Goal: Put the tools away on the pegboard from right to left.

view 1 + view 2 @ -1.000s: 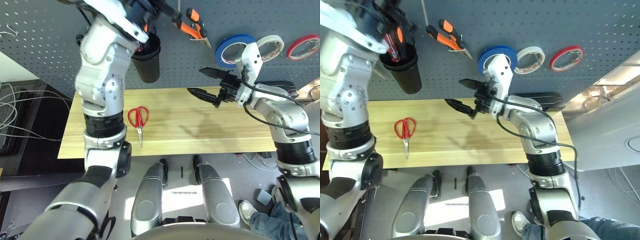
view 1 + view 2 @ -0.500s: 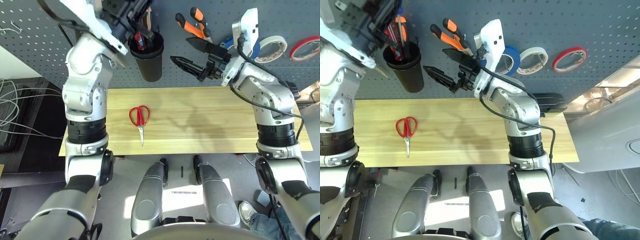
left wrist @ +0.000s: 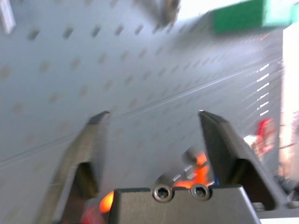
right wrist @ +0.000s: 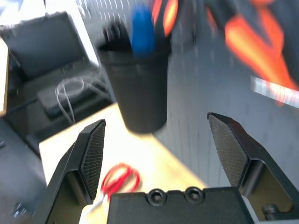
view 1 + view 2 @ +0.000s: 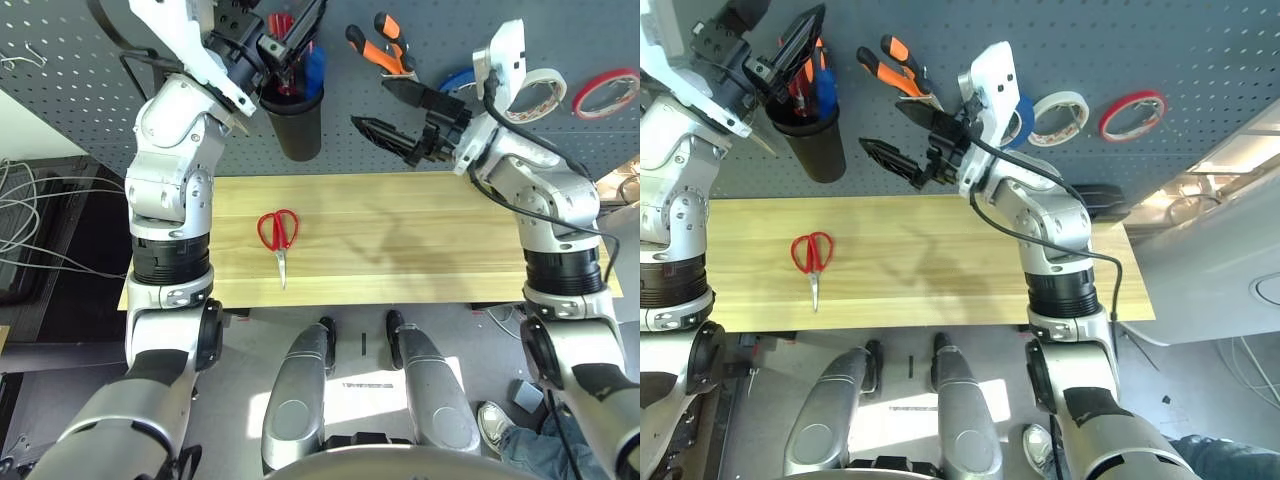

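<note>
Pegboard | black cup: blue-handled screwdriver inside | left jaws, right jaws apart, empty

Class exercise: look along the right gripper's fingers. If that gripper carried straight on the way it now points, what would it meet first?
Most likely the black cup on the pegboard. The right gripper, fingers open, has the cup between its fingertips in its wrist view. Depth is hard to judge, so it might pass just in front.

Both silver forearms are built of ribbed, rounded segments with black joint bands, each ending in a white wrist housing, black cables looping alongside, and two black wedge-shaped fingers above paired hex screws.
</note>
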Controlling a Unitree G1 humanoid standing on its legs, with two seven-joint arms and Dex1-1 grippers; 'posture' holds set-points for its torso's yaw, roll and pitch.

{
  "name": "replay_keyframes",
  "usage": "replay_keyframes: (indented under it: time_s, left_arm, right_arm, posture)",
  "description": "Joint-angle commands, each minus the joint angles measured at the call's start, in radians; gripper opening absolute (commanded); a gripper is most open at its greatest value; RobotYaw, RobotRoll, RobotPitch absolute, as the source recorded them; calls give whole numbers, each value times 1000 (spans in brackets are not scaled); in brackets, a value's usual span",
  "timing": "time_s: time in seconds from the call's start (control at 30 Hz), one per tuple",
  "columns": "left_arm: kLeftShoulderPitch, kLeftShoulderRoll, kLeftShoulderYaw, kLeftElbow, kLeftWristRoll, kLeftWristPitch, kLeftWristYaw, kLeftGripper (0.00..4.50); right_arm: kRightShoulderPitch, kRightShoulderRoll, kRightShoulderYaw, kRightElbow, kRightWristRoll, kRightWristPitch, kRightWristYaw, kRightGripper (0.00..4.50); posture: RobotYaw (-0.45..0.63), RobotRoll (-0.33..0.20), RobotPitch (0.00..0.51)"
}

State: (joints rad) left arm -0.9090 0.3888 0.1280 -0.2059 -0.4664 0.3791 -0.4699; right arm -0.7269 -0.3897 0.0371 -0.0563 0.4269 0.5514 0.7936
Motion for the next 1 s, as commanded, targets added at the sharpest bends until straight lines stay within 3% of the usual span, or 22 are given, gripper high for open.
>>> replay_keyframes:
  time_s: [0.03, 0.13, 0.27, 0.5, 0.73, 1.0]
  left_arm:
    - [-8, 11, -10, -79, -121, 152, -27, 4477]
    - [35, 20, -51, -145, -244, 349, -34, 4477]
    - [138, 51, -165, -204, -248, 456, -63, 4477]
    - [295, 113, -338, -149, -106, 457, -106, 4477]
    - [409, 174, -427, -24, 48, 459, -101, 4477]
    - [403, 108, -289, 332, 246, 451, 160, 4477]
  right_arm:
    - [50, -48, 38, -14, -22, 11, 36, 4500]
    - [96, -102, 57, 19, -62, 23, 34, 4500]
    - [155, -166, 89, 84, -154, 17, 4, 4500]
    - [193, -186, 86, 129, -212, 27, -19, 4500]
    - [180, -170, 84, 129, -220, 68, -48, 4500]
    - [161, -94, 94, 72, -165, 123, -28, 4500]
  posture:
    - [115, 0, 320]
    - [109, 0, 324]
    - [109, 0, 324]
    - [91, 0, 325]
    - [84, 0, 326]
    - [89, 0, 329]
